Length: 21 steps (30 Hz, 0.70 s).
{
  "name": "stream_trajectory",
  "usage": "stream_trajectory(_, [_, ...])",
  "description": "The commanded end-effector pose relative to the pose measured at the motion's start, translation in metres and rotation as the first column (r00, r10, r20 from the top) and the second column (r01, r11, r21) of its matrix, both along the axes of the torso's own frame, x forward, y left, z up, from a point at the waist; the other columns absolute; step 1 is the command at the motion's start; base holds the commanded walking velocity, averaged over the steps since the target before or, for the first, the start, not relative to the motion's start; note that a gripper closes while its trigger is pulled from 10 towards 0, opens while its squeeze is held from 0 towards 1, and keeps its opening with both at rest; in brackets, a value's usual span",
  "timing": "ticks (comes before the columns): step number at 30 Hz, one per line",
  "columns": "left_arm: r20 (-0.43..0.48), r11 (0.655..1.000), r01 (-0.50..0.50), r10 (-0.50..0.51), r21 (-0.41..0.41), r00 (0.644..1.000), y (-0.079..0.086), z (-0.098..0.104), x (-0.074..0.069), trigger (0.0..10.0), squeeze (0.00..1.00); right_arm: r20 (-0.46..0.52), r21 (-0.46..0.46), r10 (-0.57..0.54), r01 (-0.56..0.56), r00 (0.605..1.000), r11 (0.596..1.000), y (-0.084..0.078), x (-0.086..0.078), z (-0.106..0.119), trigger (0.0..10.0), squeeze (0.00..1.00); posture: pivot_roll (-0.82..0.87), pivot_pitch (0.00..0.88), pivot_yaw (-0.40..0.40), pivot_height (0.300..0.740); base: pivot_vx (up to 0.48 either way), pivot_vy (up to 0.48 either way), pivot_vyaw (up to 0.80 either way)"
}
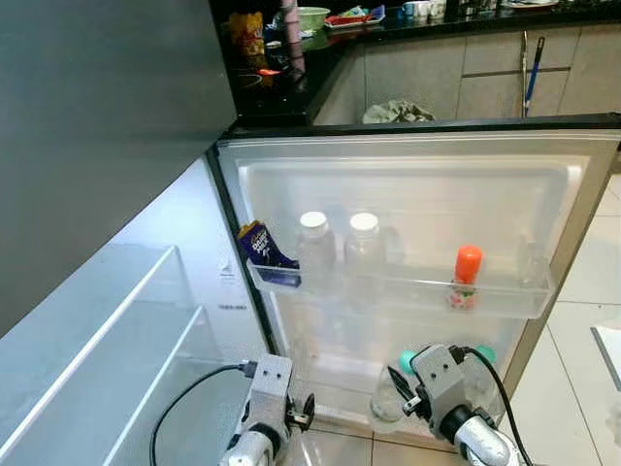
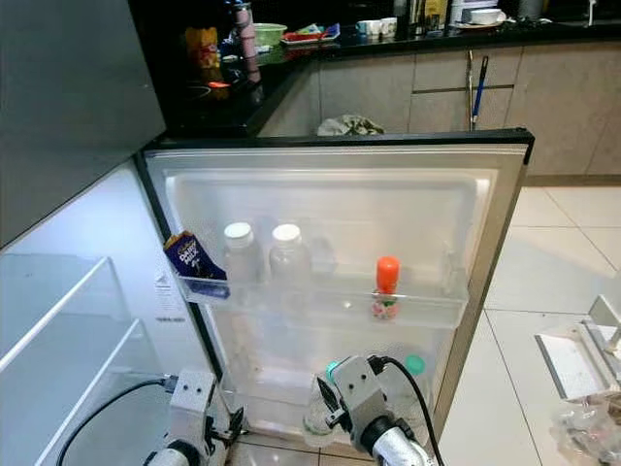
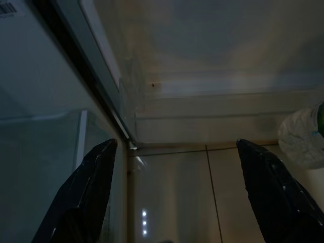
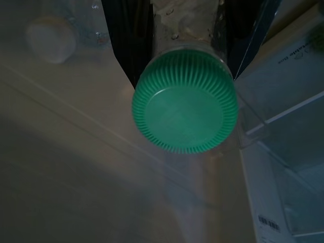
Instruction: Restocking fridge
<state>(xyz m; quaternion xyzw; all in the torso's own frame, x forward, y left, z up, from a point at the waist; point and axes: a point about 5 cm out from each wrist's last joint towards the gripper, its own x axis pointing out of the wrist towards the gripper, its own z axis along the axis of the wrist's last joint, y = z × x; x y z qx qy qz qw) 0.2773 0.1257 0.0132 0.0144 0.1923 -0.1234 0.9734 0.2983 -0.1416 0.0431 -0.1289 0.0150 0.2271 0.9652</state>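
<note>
Open fridge door (image 1: 408, 184) seen from above, its upper door shelf (image 1: 505, 296) carrying, from left to right, a purple packet (image 1: 262, 248), two white-capped bottles (image 1: 315, 243), and a small orange-capped bottle (image 1: 467, 277). The right claw (image 1: 400, 381), low before the door's bottom shelf, pinches a clear green-capped bottle (image 4: 185, 101) by its body, the cap facing the wrist camera; a second green cap (image 1: 484, 353) sits just right of it on the bottom shelf. The left claw (image 3: 177, 192) hangs near the tiled floor (image 3: 172, 192) at the foot of the door, its black fingers (image 3: 91, 187) spread apart and holding nothing. At far rear, a dark bench (image 1: 456, 21) bears dishes and cups; glass fridge shelves (image 1: 107, 340) lie at left.
</note>
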Motion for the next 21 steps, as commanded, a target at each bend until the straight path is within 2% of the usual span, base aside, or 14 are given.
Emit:
stream_trajectory(1, [-0.026, 1.0, -0.009, 0.01, 0.03, 1.0, 0.01, -0.006, -0.004, 10.0, 0.0, 0.124, 0.028, -0.021, 0.018, 0.992, 0.999, 0.0, 0.012, 0.024, 10.0, 0.0, 0.02, 0.058, 0.081, 0.616, 0.0, 0.0, 0.0])
stream_trajectory(8, [-0.026, 0.999, -0.012, 0.012, 0.033, 1.0, 0.012, -0.006, -0.005, 10.0, 0.0, 0.181, -0.021, -0.032, 0.037, 0.983, 0.999, 0.001, 0.019, 0.031, 10.0, 0.0, 0.03, 0.063, 0.078, 0.616, 0.0, 0.0, 0.0])
stream_trajectory(15, [-0.028, 0.999, -0.017, 0.018, 0.036, 0.999, 0.015, -0.006, -0.007, 10.0, 0.0, 0.223, 0.097, 0.029, -0.052, 0.974, 0.994, 0.011, 0.028, 0.056, 10.0, 0.0, 0.03, 0.072, 0.08, 0.616, 0.0, 0.0, 0.0])
stream_trajectory(17, [-0.031, 0.999, -0.016, 0.018, 0.038, 0.999, 0.016, -0.008, -0.008, 10.0, 0.0, 0.248, 0.089, 0.025, -0.048, 0.968, 0.995, 0.009, 0.03, 0.061, 10.0, 0.0, 0.02, 0.075, 0.081, 0.616, 0.0, 0.0, 0.0])
stream_trajectory(21, [-0.033, 0.999, -0.013, 0.014, 0.038, 0.999, 0.014, -0.008, -0.008, 10.0, 0.0, 0.262, 0.023, 0.02, -0.027, 0.965, 0.999, 0.006, 0.03, 0.058, 10.0, 0.0, 0.03, 0.078, 0.079, 0.616, 0.0, 0.0, 0.0])
